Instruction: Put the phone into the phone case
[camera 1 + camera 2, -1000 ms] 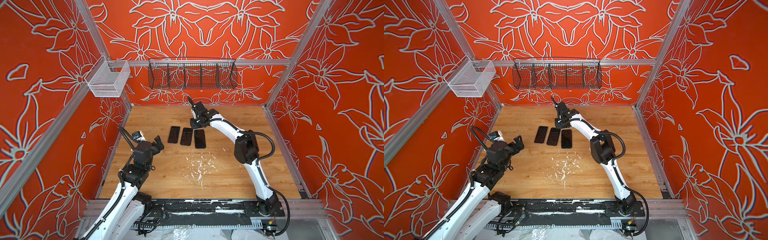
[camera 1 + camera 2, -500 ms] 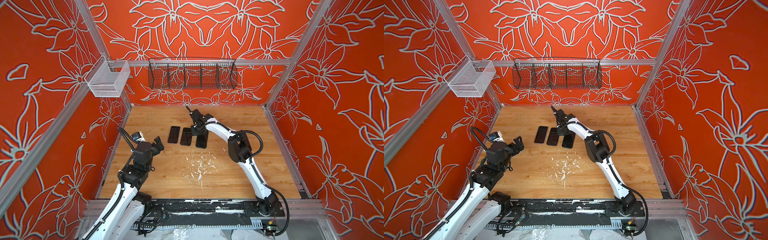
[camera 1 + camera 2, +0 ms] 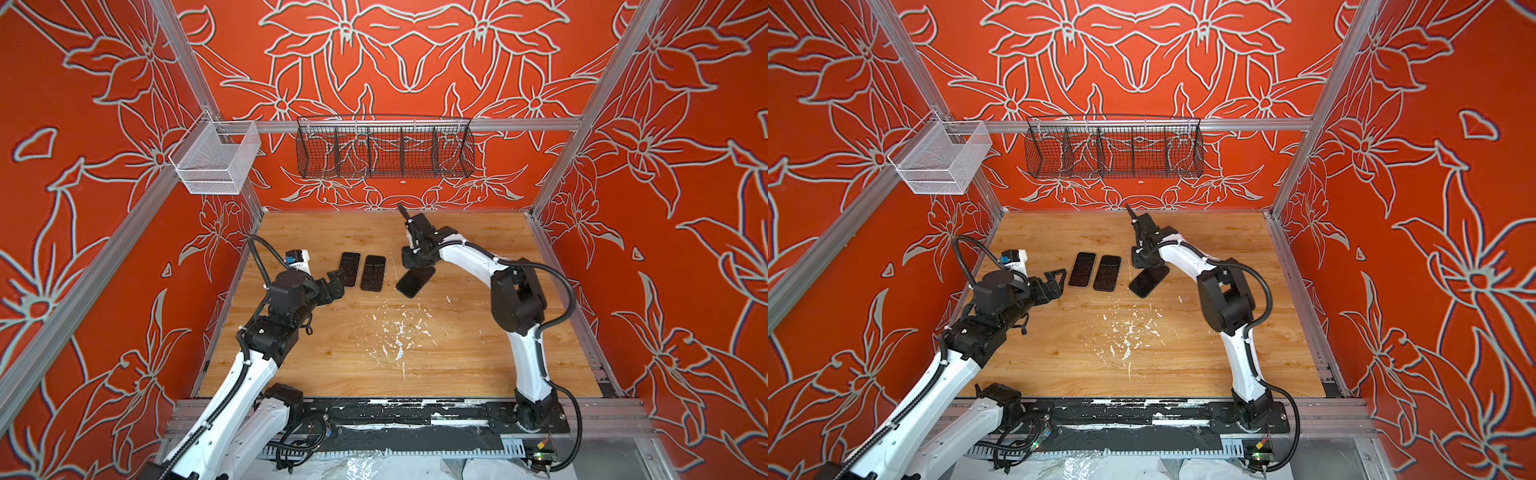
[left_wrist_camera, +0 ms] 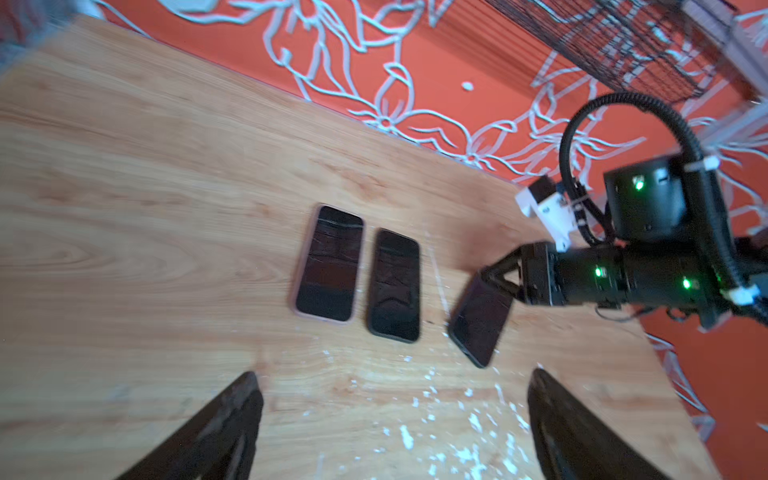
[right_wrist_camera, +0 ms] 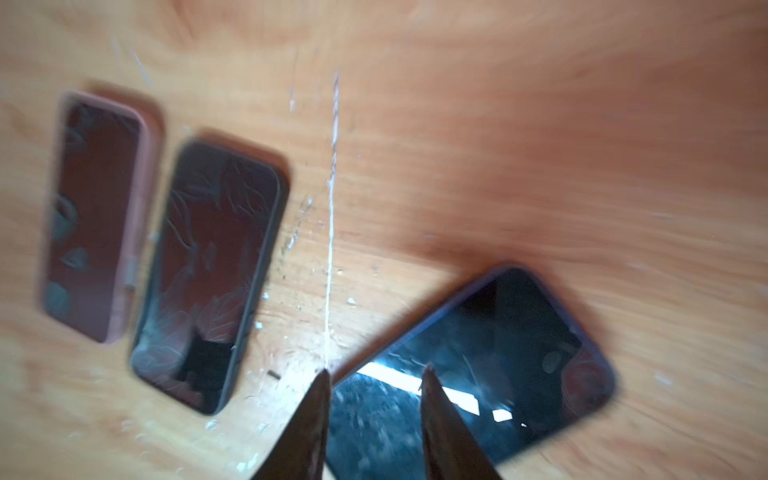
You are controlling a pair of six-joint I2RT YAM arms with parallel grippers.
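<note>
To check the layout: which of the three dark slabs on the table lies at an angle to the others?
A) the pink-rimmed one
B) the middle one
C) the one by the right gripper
C: the slab by the right gripper lies diagonally; the pink-rimmed slab and middle slab lie parallel.

Wooden table — pink-cased phone, dark phone, third phone askew, white flecks
</note>
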